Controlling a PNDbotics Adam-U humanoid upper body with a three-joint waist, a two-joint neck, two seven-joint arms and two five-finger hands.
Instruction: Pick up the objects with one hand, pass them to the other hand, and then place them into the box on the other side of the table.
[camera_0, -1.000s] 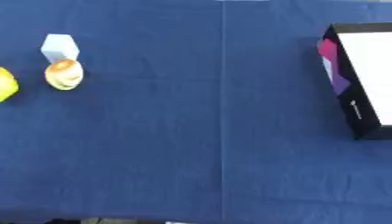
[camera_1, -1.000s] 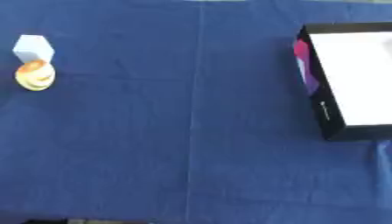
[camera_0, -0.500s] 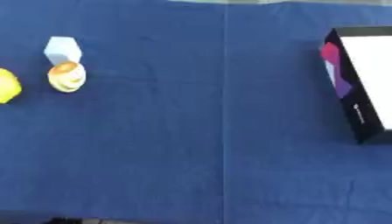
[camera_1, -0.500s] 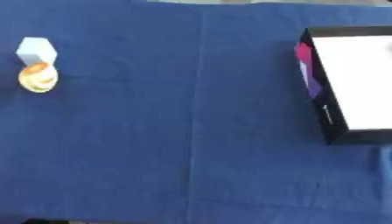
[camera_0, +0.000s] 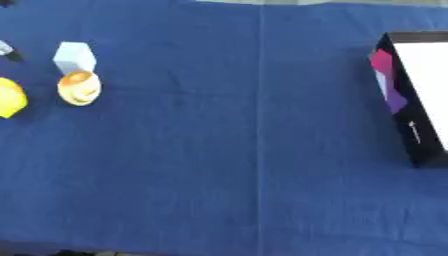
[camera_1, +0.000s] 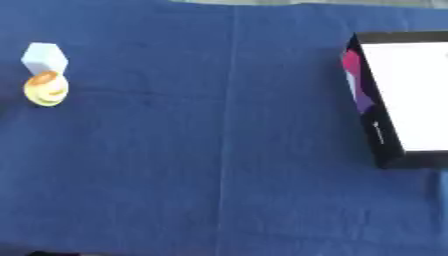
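Nowhere did either robot hand show, so neither's state could be told. Largest was the blue cloth-covered table (camera_0: 219, 150); at its right edge sat the black box with white inside (camera_1: 411, 100). Well apart, at the left, stood a pale blue block (camera_0: 74, 57), touching a round yellow-orange object (camera_0: 79, 88), beside a yellow object (camera_0: 9, 97).

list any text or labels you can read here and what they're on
No text can be read.
Box: small white marks on its black side wall, too blurred to read; pink and purple patches above them carry no letters.
White block, round orange-topped object, yellow object: no readable print.
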